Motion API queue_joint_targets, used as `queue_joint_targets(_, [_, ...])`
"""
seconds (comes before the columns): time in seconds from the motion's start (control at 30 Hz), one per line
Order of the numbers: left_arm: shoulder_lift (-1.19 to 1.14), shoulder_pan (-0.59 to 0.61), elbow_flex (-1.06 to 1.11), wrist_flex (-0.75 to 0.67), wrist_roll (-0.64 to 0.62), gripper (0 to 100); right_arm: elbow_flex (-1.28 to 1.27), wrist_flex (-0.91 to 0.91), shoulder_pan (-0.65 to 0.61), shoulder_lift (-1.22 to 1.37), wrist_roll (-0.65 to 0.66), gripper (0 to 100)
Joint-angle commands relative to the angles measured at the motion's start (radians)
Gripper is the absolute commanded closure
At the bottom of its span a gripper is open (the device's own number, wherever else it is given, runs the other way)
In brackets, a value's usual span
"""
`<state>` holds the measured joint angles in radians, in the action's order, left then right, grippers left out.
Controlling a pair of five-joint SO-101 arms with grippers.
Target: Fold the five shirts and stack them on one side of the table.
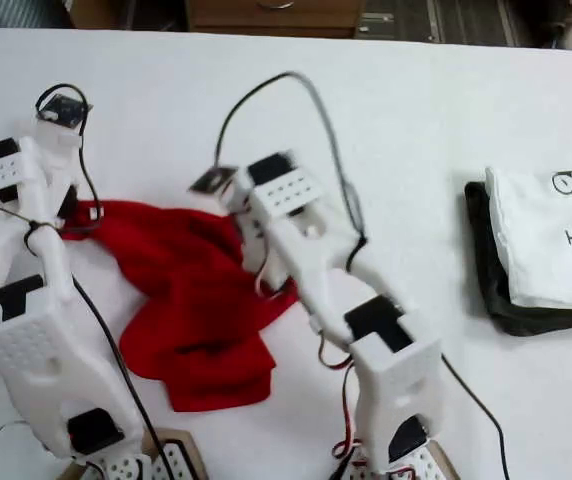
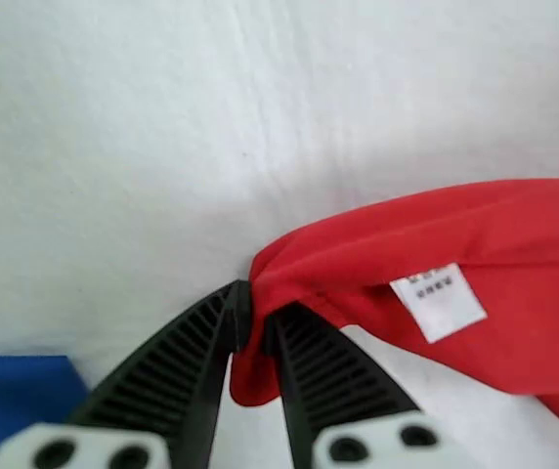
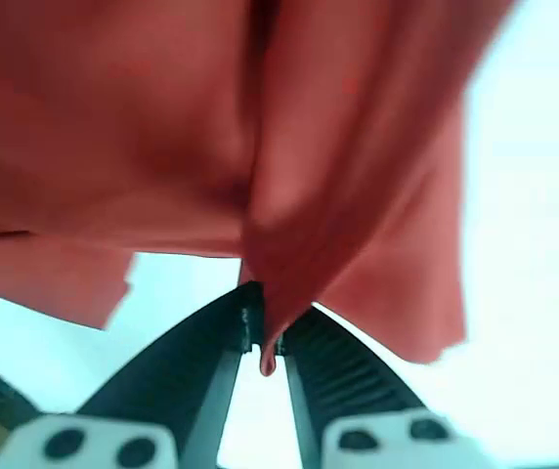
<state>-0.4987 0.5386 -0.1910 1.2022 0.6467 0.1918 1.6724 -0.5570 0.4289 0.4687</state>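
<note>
Shirt (image 1: 201,300) in left hand (image 2: 253,315), right hand (image 3: 268,327)

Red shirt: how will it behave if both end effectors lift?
Likely floppy: the red shirt lies in loose folds and bunches where the left end effector pinches it. Probably light: a thin pinch in the right end effector carries draping cloth. It would probably sag between the grips.
</note>
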Motion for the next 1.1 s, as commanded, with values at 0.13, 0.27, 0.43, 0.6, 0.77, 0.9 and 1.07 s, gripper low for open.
queue_joint_targets(0.13, [0.060, -0.035, -0.042, 0.041, 0.005, 98, 0.170, 0.002, 0.166, -0.266, 0.196, 97.8])
queue_joint_targets(0.27, [0.164, -0.123, -0.042, 0.138, 0.008, 98, 0.209, -0.084, 0.248, -0.344, 0.296, 97.8])
queue_joint_targets(0.43, [0.356, -0.209, -0.042, 0.258, 0.008, 98, 0.336, -0.180, 0.348, -0.421, 0.338, 97.8])
queue_joint_targets(0.6, [0.574, -0.245, -0.042, 0.341, 0.008, 98, 0.445, -0.243, 0.394, -0.460, 0.334, 97.8])
queue_joint_targets(0.77, [0.833, -0.239, -0.035, 0.367, 0.008, 98, 0.651, -0.257, 0.429, -0.545, 0.338, 97.8])
queue_joint_targets(0.9, [1.007, -0.245, -0.033, 0.370, -0.002, 98, 0.760, -0.257, 0.478, -0.621, 0.339, 97.8])
queue_joint_targets(1.07, [1.166, -0.245, -0.033, 0.368, 0.003, 98, 0.798, -0.257, 0.507, -0.699, 0.446, 97.8])
